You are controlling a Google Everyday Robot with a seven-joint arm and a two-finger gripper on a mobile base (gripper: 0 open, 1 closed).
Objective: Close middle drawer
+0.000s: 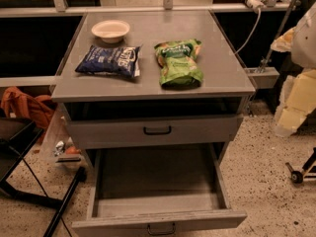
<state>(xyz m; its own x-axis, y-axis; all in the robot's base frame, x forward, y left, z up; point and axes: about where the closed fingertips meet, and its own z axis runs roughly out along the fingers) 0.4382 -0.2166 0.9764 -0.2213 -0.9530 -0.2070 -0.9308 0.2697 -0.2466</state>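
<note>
Grey middle drawer (pixel 113 224) stood pulled out, empty; tabletop (pixel 217 58) bore one bowl (pixel 110 30), two bags (pixel 108 60) (pixel 178 63); claw (pixel 291 115) at right edge, opening untellable.

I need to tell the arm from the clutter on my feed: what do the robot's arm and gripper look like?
The arm shows at the right edge as a smooth, rounded off-white shell. Below it, the gripper, right of the cabinet and clear of the middle drawer, looks blocky and pale cream-yellow. No cables or markings on them can be made out.

White bowl (pixel 110 30), blue chip bag (pixel 108 60), green bag (pixel 179 63)
</note>
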